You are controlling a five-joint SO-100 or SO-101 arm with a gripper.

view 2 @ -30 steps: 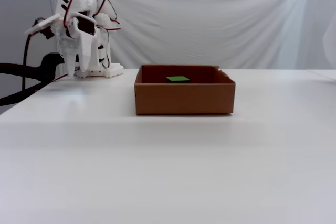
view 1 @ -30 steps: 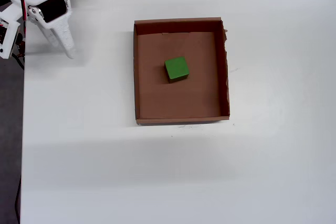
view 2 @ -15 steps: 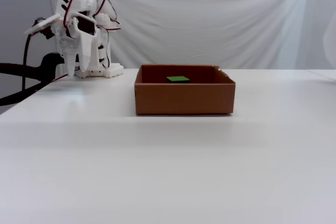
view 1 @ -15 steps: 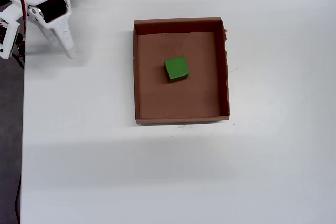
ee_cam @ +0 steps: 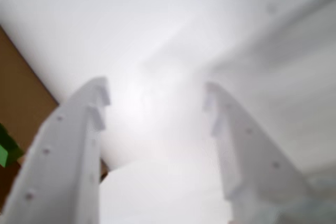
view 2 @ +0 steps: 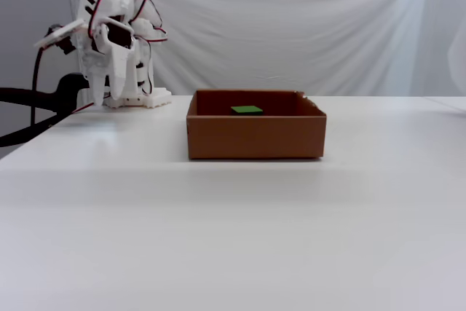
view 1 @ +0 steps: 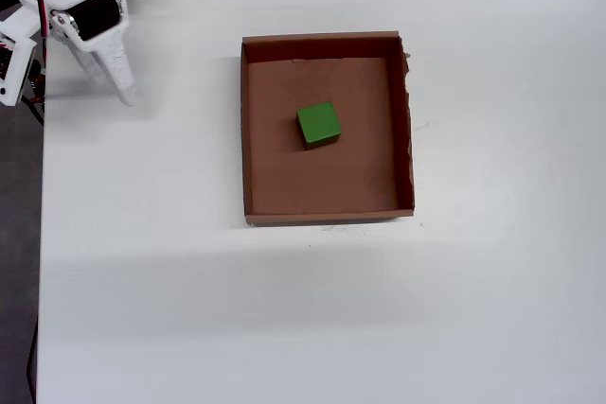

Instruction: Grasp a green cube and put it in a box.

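Observation:
The green cube [view 1: 318,125] lies on the floor of the box [view 1: 284,182], near its middle. From the side, only the cube's top [view 2: 247,110] shows above the box's front wall [view 2: 255,136]. My gripper [view 2: 107,97] hangs over the table's far left corner, well away from the box, and one white finger [view 1: 110,60] points down at the table. In the wrist view the gripper [ee_cam: 156,88] is open with only bare white table between its fingers. A corner of the box [ee_cam: 23,95] and a sliver of the cube [ee_cam: 4,151] show at that view's left edge.
The arm's white base [view 2: 137,97] stands at the table's back left corner. The table's left edge [view 1: 40,234] runs close beside the gripper, with dark floor beyond it. A black cable [view 2: 29,96] hangs off that side. A white cloth [view 2: 291,27] covers the back.

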